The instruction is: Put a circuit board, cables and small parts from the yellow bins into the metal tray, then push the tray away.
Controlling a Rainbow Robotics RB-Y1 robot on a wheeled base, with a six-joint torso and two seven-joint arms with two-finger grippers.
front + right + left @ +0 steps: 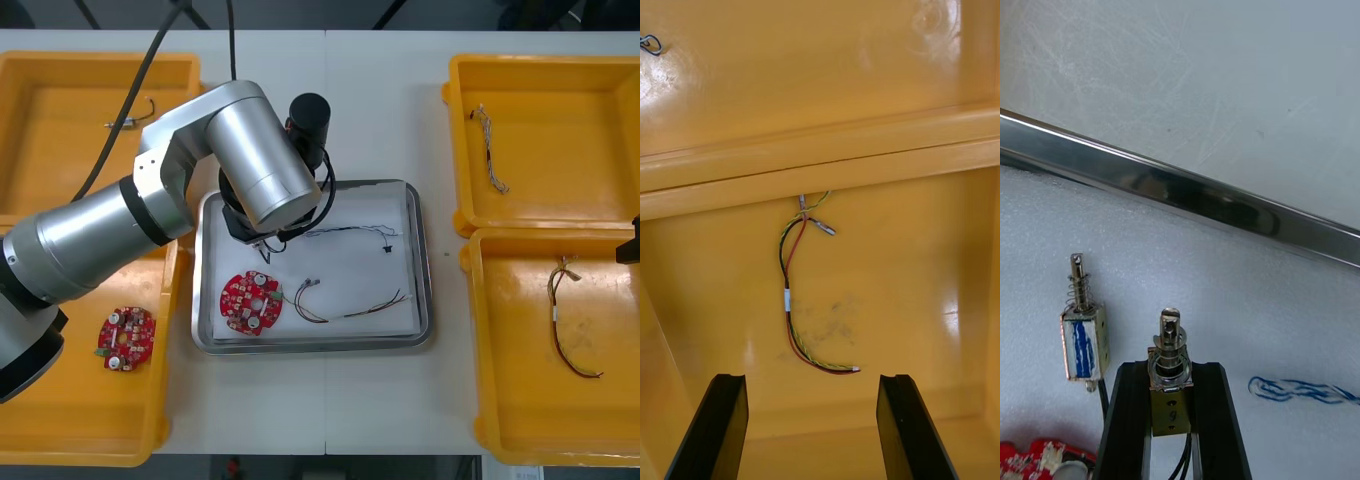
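One small metal part [1171,334] clamped in left gripper [1171,369] over metal tray [1187,191]; right gripper [811,382] spread, red and yellow cable [788,300] beyond fingertips.

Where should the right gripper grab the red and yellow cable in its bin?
Take the cable at its white band, where the wires run bundled; the ends splay. It lies flat on the bin floor, so lower the open right gripper from above, straddling it. The left gripper holds a small metal part over the tray.
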